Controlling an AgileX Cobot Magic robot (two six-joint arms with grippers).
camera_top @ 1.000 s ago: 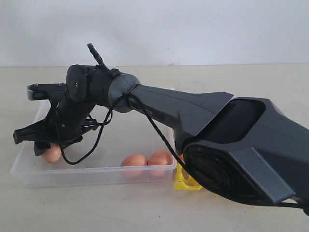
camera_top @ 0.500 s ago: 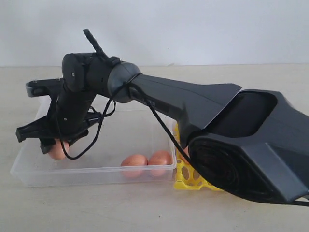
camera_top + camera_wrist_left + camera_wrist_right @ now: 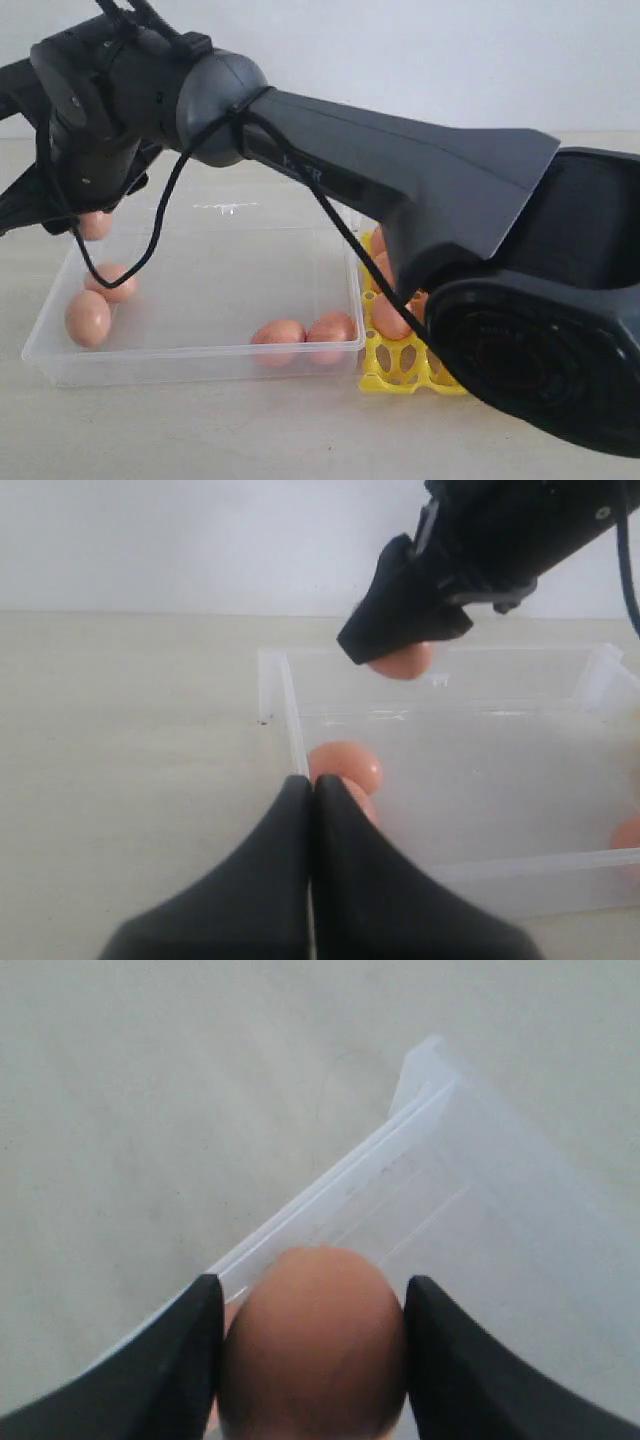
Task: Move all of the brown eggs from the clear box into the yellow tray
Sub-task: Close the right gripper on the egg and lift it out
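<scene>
My right gripper (image 3: 88, 222) has reached across to the left end of the clear box (image 3: 200, 352) and hangs above it, shut on a brown egg (image 3: 96, 226). In the right wrist view the egg (image 3: 315, 1345) fills the gap between both fingers of the right gripper (image 3: 310, 1282). Two eggs (image 3: 88, 318) lie at the box's left end and two eggs (image 3: 277, 333) near its right front. The yellow tray (image 3: 405, 365) beside the box holds several eggs (image 3: 388, 315). My left gripper (image 3: 312, 780) is shut and empty, by the box's corner.
The right arm's dark forearm (image 3: 420, 190) spans the box and hides most of the tray. In the left wrist view, the box's near wall (image 3: 290, 720) and an egg (image 3: 345, 763) lie just past the left fingertips. Bare beige table (image 3: 200, 430) surrounds the box.
The right gripper has risen out of the box with the egg held, from floor level to well above the rim. Two eggs at the box's left end have come into view.
</scene>
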